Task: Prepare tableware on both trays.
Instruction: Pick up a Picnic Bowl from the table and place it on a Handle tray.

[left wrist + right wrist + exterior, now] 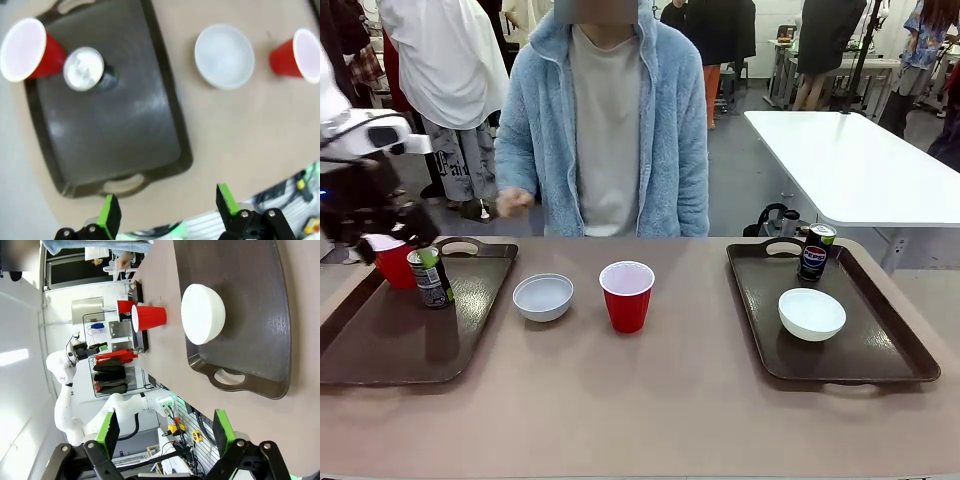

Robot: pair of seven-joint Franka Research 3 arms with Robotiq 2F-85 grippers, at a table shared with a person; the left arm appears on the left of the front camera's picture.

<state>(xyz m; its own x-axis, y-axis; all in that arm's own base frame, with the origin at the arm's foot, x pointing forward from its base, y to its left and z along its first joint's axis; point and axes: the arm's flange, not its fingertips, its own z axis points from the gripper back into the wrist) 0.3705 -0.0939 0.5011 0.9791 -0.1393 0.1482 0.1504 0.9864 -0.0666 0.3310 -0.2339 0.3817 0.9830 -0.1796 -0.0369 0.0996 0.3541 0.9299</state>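
**Left tray** (380, 345): the left cup (392, 264) is stood at the far corner, with the left can (431, 277) upright just beside it. A bowl is wanting.

**Right tray** (880, 345): the right can (815, 254) is stood upright near the far handle and the right bowl (811, 313) near the middle. A cup is wanting.

**Table** (650, 410), between the trays: the loose bowl (542, 296) is set just beside the left tray. The loose cup (626, 295) stands upright near it, apart from it.

**Left gripper** (167, 210): the fingers are spread with nothing between them, and it is held high over the near handle end of the left tray.

**Right gripper** (165, 432): the fingers are spread and empty, and it is held clear of the right tray, off one handle end.

**Handling, loose cup:** it is judged light, thin-walled, easily squashed and easily tipped. It is best taken across the wall a little below the rim, with gentle pressure.

**Handling, loose bowl:** it is judged stiff, smooth and probably slippery. Being low and wide, it is best pinched over the rim, one finger inside and one outside.

**Handling, cans:** they are judged stiff and round. Whether they are full cannot be told.

**Outstanding, as judged:** the loose bowl is to be put on the left tray and the loose cup on the right tray.
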